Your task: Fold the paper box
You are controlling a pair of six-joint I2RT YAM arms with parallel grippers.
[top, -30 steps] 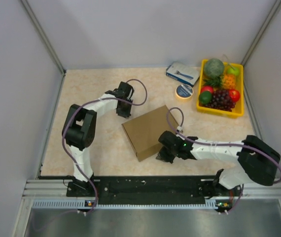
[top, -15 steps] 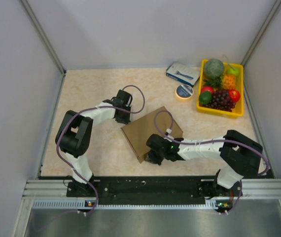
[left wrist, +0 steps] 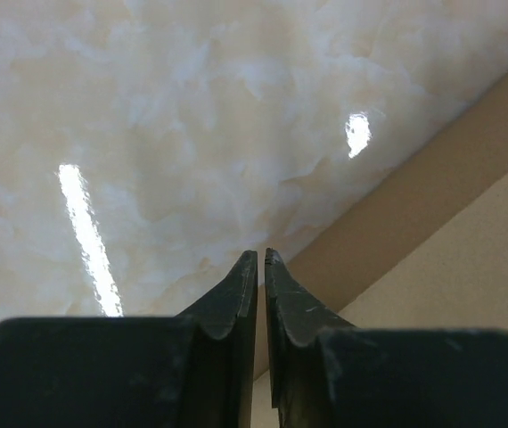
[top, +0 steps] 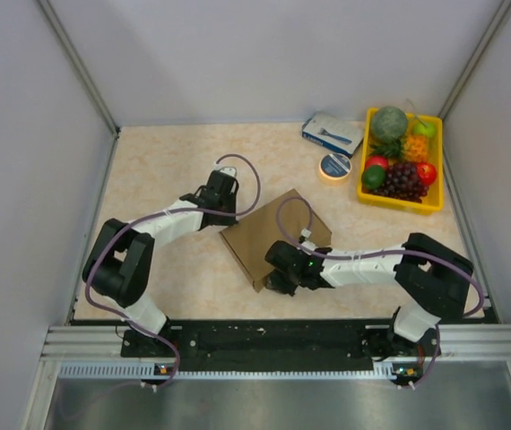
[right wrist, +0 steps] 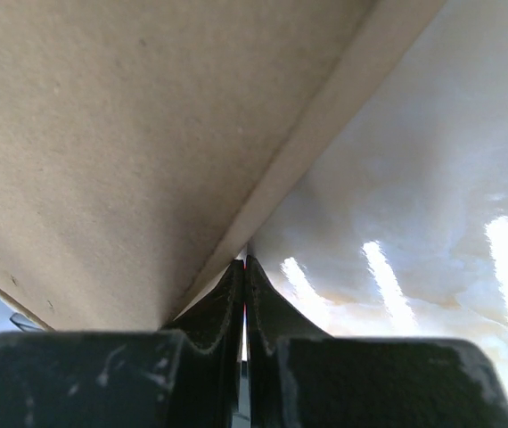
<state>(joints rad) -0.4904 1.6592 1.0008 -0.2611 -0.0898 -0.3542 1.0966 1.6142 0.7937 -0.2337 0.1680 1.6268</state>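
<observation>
Brown cardboard box [top: 272, 235] sits mid-table [top: 166, 161], turned at an angle betw. the 2 arms, well apart from the yellow fruit tray [top: 435, 204] at far right. L gripper [left wrist: 260, 259] hangs over bare tabletop just beside the box's left edge, jaws all but closed w/ only a hairline slit, nothing in them. R gripper [right wrist: 243, 261] is at the box's near edge, tips right at the cardboard, jaws pressed together, nothing seen betw. them.

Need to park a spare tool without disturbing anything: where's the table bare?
Bare tabletop runs along the back wall, from the left wall to the blue carton; also between the paper box and the yellow tray, except for the roll of tape. Crowded: the far-right corner and around the box.
</observation>
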